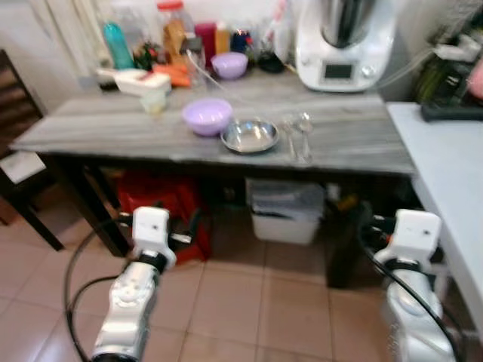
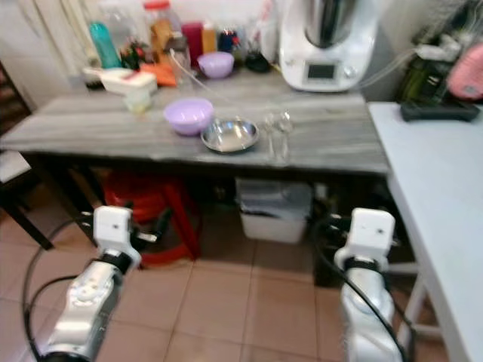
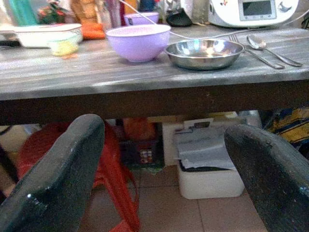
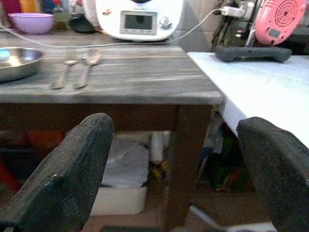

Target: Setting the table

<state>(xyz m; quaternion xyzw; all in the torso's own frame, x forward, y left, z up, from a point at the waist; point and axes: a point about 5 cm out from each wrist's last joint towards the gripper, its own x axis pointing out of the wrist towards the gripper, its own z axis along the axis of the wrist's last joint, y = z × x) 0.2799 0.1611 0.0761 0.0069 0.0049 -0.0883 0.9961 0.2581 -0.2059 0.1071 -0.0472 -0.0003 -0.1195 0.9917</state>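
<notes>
In front of the grey wooden table (image 1: 355, 139), nearest the camera, the robot's two silver arms reach forward over the tiled floor (image 1: 249, 309), both well short of the tabletop. The left gripper (image 3: 164, 174) and the right gripper (image 4: 174, 169) each have their black fingers spread wide apart and hold nothing; both point level, a little higher than the tabletop. Under the table sit a red stool (image 1: 162, 204) and a white storage bin (image 1: 287, 215). On the table, near its front edge, a lavender bowl (image 1: 207, 116) stands just beside a shallow steel dish (image 1: 250, 136), and next to the dish lie a fork (image 1: 290, 137) and a spoon (image 1: 304, 132) side by side. Farther back on the table are a white container (image 1: 136, 81), a second lavender bowl (image 1: 229, 65), assorted bottles (image 1: 175, 34) and a large white kitchen appliance (image 1: 343, 45). A white counter (image 1: 449, 166) adjoins the table on the robot's right. Judging by this, one place looks partly laid, with bowl, dish and cutlery grouped together, yet the robot has nothing in hand, so any further pieces remain to be fetched or arranged.
</notes>
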